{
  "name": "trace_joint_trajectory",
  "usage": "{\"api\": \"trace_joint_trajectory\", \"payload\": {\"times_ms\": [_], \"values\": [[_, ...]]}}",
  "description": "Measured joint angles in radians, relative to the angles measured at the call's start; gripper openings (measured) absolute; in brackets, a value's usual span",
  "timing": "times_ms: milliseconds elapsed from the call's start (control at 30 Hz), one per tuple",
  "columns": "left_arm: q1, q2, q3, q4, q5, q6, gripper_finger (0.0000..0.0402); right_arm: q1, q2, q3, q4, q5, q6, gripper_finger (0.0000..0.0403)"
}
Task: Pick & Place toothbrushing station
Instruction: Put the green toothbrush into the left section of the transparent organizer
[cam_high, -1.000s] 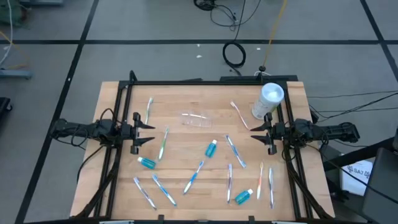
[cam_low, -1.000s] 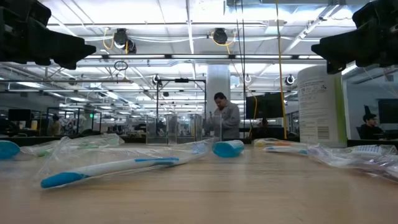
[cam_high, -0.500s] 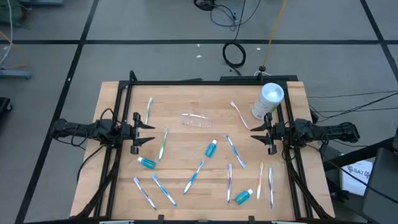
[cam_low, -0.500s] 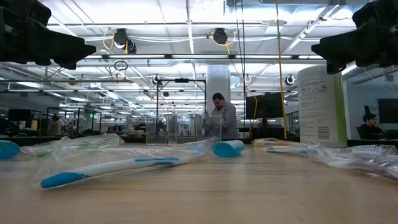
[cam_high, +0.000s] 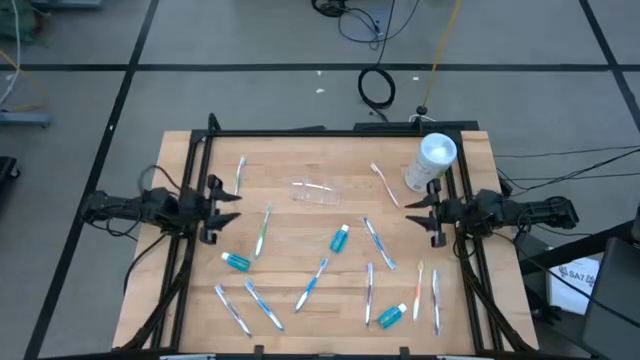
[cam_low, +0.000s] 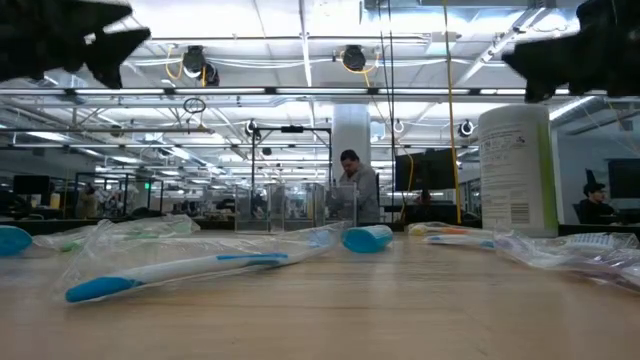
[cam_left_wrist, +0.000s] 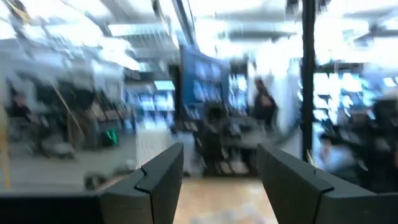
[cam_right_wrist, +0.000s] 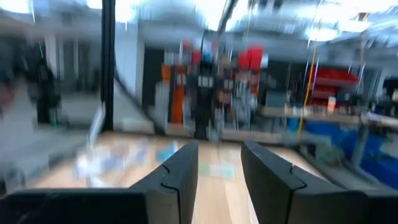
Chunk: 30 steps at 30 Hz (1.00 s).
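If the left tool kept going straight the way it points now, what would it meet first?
The left tool, open and empty at the table's left edge, points right across the table. A toothbrush lies nearest that line, but the tool appears to hang above the tabletop, so the way looks free; height is unclear.

The left arm is reaching in from the table's left edge, lying level, its left pincer (cam_high: 222, 207) pointing toward the table's middle with both dark fingers (cam_left_wrist: 163, 176) spread apart and nothing between them. The right arm is mirroring it from the right edge, its right pincer (cam_high: 418, 215) facing inward, fingers (cam_right_wrist: 180, 172) parted by a narrower gap and gripping nothing. Both pincers are hanging above the table.
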Motion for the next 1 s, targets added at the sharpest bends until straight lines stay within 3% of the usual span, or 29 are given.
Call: {"api": "trace_joint_trajectory", "payload": {"times_ms": [133,333,533,733,1000], "values": [[0.0,0.008,0.047,-0.045,-0.023,0.072,0.0212,0.0,0.005,0.009,0.13,0.003,0.052,0.0114],[0.0,0.096,0.19,-0.301,-0.104,0.023,0.0212,0.0,0.104,0.076,0.07,0.078,0.089,0.0114],[0.0,0.274,0.357,-0.492,-0.169,0.032,0.0212,0.0,0.314,0.185,0.062,0.1,0.048,0.0114],[0.0,0.451,0.49,-0.713,-0.247,-0.147,0.0212,0.0,0.548,0.327,0.047,0.102,0.046,0.0114],[0.0,0.601,0.506,-0.632,-0.171,-0.353,0.0212,0.0,0.77,0.372,0.166,0.102,0.123,0.0114]]}}
